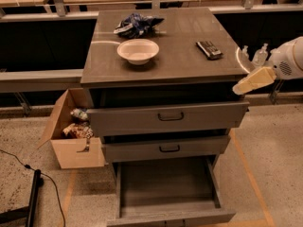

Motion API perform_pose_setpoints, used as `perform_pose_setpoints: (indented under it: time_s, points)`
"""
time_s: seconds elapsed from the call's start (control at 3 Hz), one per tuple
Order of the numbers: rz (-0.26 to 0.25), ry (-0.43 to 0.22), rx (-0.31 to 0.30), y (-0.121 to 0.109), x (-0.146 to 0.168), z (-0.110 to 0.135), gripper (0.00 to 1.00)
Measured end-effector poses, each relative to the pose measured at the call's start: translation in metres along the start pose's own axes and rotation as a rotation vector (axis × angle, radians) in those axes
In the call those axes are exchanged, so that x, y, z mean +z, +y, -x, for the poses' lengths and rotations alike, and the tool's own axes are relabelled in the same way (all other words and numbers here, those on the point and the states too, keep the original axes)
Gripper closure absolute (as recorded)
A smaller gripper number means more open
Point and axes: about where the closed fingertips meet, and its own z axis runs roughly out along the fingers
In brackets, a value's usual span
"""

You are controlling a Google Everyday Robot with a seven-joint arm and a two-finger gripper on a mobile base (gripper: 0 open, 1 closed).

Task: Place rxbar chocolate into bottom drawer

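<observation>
The rxbar chocolate [209,49], a small dark flat bar, lies on the right side of the grey cabinet top [180,65]. The bottom drawer [165,186] is pulled out wide below the two upper drawers, and its grey floor is bare. My gripper [252,56] hangs off the cabinet's right edge, just right of the bar and at about top height. Its two pale fingers stand apart with nothing between them. The white arm [289,59] and its beige cover [253,81] reach in from the right.
A white bowl [138,50] sits mid-top, with a crumpled blue-and-white bag [137,25] behind it. The top drawer [168,117] sticks out slightly. An open cardboard box [71,138] with items stands left of the cabinet. A black cable [33,193] lies on the floor.
</observation>
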Motion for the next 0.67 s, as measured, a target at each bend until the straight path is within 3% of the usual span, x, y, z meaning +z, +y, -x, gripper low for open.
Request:
perform_pose_setpoints:
  time_s: [0.33, 0.67]
  points:
    - [0.027, -0.089, 0.064, -0.005, 0.008, 0.019, 0.00]
    - [0.027, -0.261, 0.159, -0.032, 0.025, 0.056, 0.00]
